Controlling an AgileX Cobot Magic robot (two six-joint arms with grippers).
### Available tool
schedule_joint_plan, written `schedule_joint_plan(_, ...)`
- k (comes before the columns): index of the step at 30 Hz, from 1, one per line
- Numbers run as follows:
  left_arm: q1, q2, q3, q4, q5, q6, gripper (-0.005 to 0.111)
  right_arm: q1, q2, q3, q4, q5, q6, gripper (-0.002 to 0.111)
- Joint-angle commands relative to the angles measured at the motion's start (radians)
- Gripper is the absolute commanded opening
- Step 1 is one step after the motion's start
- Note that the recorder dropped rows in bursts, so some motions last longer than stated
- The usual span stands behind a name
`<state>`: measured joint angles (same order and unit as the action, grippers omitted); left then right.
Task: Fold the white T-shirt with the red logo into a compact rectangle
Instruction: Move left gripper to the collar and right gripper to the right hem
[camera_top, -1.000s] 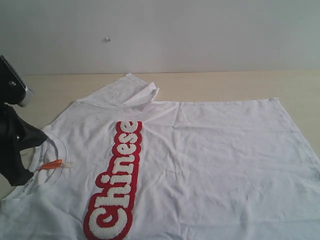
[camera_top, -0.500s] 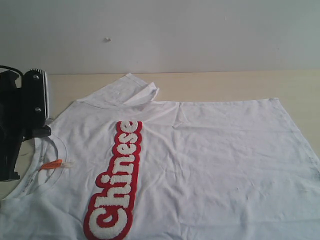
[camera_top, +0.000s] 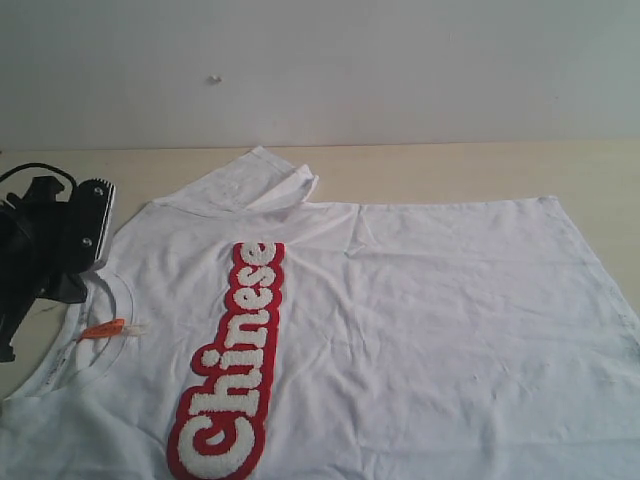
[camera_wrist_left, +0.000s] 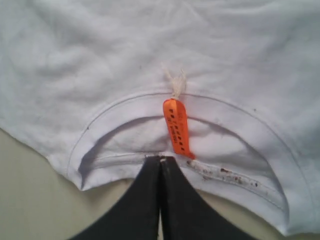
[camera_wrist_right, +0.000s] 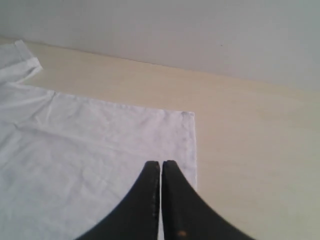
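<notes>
One readable word, on the T-shirt (camera_top: 420, 330)
"Chinese" runs in fuzzy white letters along the red logo (camera_top: 232, 365) on the chest. The orange tag (camera_wrist_left: 176, 125) at the neck carries tiny dark marks, too small to read.

Matt, creased white cloth of T-shirt (camera_top: 430, 330); fuzzy, towelling-like logo (camera_top: 235, 370); smooth orange plastic-looking tag (camera_wrist_left: 176, 126); smooth, matt, pale worktop (camera_wrist_right: 250, 130); matt black left tool (camera_wrist_left: 160, 159) and right tool (camera_wrist_right: 161, 163).

The T-shirt (camera_top: 420, 330) lies spread on the table (camera_top: 450, 170), left gripper (camera_wrist_left: 160, 160) at its collar (camera_top: 121, 291) (at the left).
</notes>
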<state>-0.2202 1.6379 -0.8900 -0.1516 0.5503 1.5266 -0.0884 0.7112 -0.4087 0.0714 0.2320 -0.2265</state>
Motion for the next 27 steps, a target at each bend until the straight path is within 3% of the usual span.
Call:
schedule_joint_plan(1,0.011,0.054,-0.044,0.024,0.013,0.057,0.0,0.002,0.086,-0.041,0.001,0.031,-0.168,0.0)
schedule_joint_plan(15,0.011,0.195,-0.136,0.07,0.121,0.058,0.0,0.007,0.467,-0.284,0.04,0.423,-1.014,0.0)
schedule_joint_plan(27,0.013,0.224,-0.172,0.094,0.165,0.035,0.0,0.007,0.821,-0.396,0.067,0.445,-1.145,0.0)
